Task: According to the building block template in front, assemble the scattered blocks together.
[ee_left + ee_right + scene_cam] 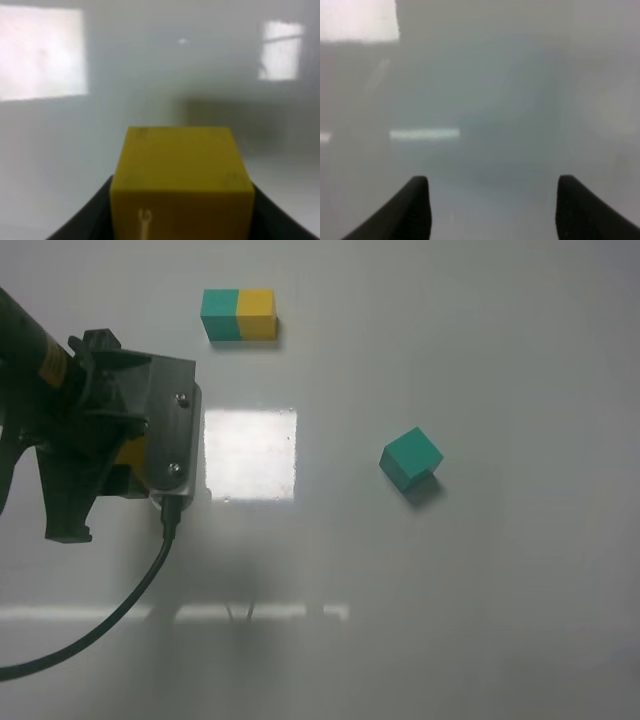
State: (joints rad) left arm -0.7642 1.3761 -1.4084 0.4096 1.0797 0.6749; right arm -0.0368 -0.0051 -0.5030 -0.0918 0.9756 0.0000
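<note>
scattered blocks first: the yellow cube (182,175) sits between the dark fingers (85,225) of my left gripper (182,220). the jaws are closed against its two sides, so i read it as gripped. in the left wrist view the cube fills the gap, with one flat face turned up toward the camera and a small pale mark low on its near face. i cannot tell from any view whether it rests on the table (500,620) or hangs just off it.

my right gripper (492,205) has its jaws wide apart, and only blurred white table surface shows between the two dark fingertips (415,207).

moving outward in the exterior high view, my left arm (60,430) works at the left side. its metal camera housing (172,430) sits over the gripper, and a sliver of yellow shows underneath. a black cable (140,590) drops from the housing and curves off toward the near left edge. just right of the housing lies a bright rectangular glare patch (250,455).

the teal cube (411,459) stands on the table past that patch. it is well apart from the left arm, turned corner-on to the camera, with a shadow on its near right side.

the building block template (239,315) lies at the far side of the table, with its teal half on the left joined to its yellow half on the right. it sits square to the view, well apart from both loose cubes.
</note>
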